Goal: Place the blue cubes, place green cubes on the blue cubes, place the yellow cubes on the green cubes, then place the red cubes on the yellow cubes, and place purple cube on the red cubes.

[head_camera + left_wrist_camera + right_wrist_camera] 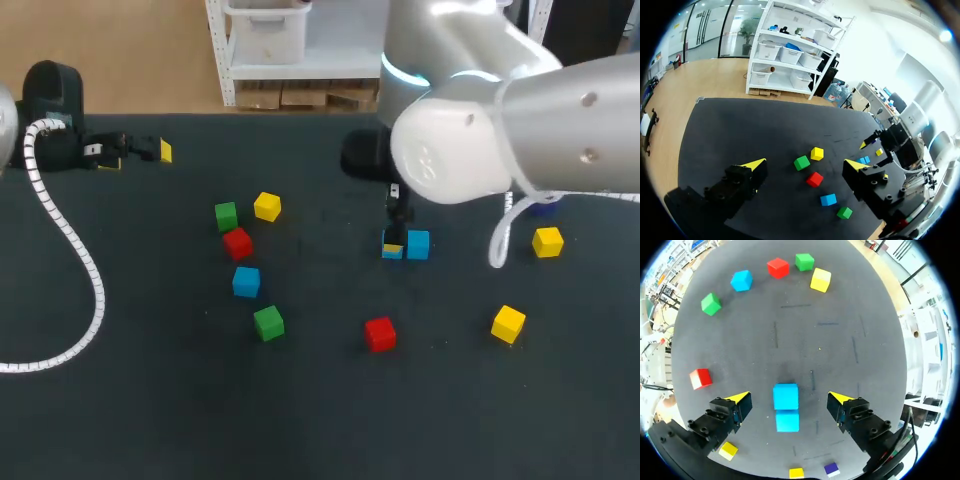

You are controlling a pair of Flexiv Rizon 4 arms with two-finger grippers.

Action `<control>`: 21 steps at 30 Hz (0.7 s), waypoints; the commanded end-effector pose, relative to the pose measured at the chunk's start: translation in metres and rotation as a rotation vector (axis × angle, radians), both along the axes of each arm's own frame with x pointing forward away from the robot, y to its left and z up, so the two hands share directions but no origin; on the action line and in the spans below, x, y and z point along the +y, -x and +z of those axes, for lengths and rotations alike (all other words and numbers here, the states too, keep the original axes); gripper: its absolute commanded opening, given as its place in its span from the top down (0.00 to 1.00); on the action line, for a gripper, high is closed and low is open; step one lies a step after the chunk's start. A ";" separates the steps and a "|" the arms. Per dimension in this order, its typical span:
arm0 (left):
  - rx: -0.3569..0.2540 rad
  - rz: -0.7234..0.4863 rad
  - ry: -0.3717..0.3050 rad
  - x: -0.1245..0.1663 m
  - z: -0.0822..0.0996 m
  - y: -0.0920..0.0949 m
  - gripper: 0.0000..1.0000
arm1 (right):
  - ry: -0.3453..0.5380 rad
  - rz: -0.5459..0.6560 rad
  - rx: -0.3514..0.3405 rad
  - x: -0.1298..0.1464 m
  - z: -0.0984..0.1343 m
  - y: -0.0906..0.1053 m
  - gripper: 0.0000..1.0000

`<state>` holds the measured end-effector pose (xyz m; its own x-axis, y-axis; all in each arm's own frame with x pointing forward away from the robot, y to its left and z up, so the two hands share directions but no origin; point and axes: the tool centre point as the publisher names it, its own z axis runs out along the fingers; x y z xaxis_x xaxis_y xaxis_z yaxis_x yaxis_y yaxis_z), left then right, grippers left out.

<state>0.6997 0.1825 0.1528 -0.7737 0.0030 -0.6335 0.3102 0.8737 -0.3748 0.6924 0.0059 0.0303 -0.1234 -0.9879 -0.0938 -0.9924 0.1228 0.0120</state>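
Fingers of the right gripper stood wide apart, gripping nothing, flanking two blue cubes that lay touching side by side on the table beneath it. Both cubes were smooth, sharp-edged, plain-coloured blocks on the dark matte surface. The left gripper was likewise spread and empty at the table's far left, well apart from them.

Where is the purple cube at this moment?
On the robot's right: in the right wrist view the purple cube lies behind the right pincer, next to a yellow cube.
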 end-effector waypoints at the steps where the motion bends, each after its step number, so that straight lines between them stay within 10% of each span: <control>1: -0.007 -0.006 0.009 0.002 -0.002 0.000 0.00 | -0.042 -0.011 -0.057 -0.015 0.018 0.022 0.00; 21: -0.007 -0.006 0.009 0.002 -0.002 0.000 0.00 | -0.117 -0.172 -0.186 -0.079 0.068 0.038 0.00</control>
<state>0.6997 0.1825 0.1528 -0.7737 0.0029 -0.6335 0.3102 0.8737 -0.3748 0.6645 -0.0616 0.0932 -0.2601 -0.9454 -0.1964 -0.9575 0.2788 -0.0739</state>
